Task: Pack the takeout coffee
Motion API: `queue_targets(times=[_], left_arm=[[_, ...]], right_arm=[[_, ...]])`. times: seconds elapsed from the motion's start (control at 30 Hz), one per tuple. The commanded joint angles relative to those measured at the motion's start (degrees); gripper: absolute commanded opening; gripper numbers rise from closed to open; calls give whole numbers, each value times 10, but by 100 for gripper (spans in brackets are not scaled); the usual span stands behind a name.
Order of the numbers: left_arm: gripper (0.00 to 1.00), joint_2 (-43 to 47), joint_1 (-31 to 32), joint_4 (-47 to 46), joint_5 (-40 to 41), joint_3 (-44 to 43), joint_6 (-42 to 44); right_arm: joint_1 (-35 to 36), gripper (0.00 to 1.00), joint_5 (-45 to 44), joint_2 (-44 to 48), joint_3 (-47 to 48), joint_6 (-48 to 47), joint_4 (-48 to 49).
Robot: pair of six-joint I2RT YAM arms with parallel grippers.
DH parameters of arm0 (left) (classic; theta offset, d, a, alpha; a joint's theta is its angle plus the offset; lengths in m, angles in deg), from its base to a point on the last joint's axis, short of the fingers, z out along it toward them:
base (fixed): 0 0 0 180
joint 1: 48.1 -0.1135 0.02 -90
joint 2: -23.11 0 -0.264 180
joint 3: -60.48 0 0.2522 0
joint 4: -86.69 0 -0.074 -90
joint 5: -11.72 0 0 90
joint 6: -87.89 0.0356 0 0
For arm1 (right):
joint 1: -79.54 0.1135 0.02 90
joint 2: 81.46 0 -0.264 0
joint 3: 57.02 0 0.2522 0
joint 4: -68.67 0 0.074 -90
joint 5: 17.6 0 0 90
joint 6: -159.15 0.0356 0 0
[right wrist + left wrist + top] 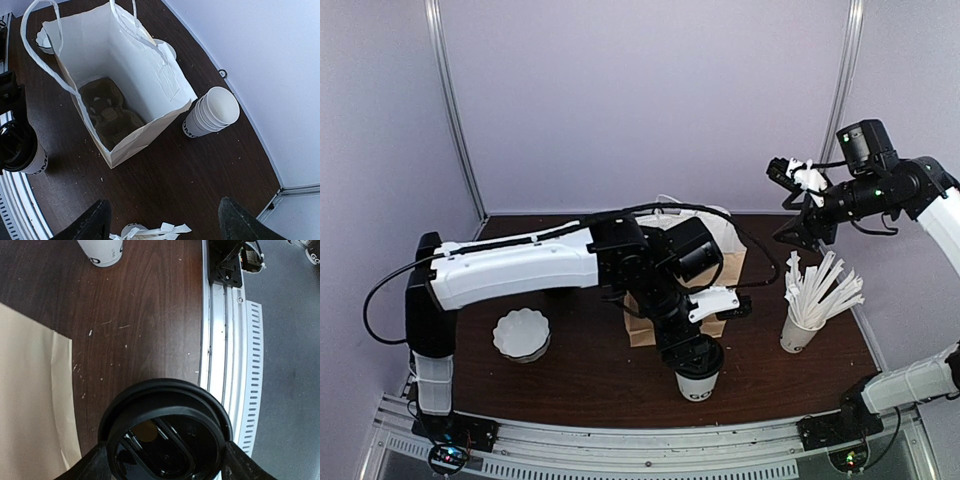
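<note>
The takeout coffee [698,384] is a white cup with a black lid [165,427]. It is held above the table near the front edge, just in front of the paper bag [692,262]. My left gripper [692,350] holds it from above. In the left wrist view its fingers [94,466] press the lid's rim on both sides, so the left gripper [165,465] is shut on the lid. My right gripper [798,185] hangs high at the right, open and empty [165,222]. The coffee also shows in the right wrist view [22,150].
The bag [125,65] stands open with a cardboard cup carrier [107,112] inside. A nested stack of white cups [212,112] stands behind it. A cup of wrapped sticks [807,315] is at the right. A white fluted stack [521,333] is at the left. The table's metal front rail [225,340] is close to the coffee.
</note>
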Motion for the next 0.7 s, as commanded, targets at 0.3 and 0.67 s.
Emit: queue_targets(times=[0.3, 0.67], left_arm=[[80, -95, -3, -38, -43, -66, 7], [98, -76, 3, 2, -88, -109, 6]], right_arm=[[-6, 77, 31, 23, -49, 11, 0], [-7, 78, 49, 28, -58, -6, -31]])
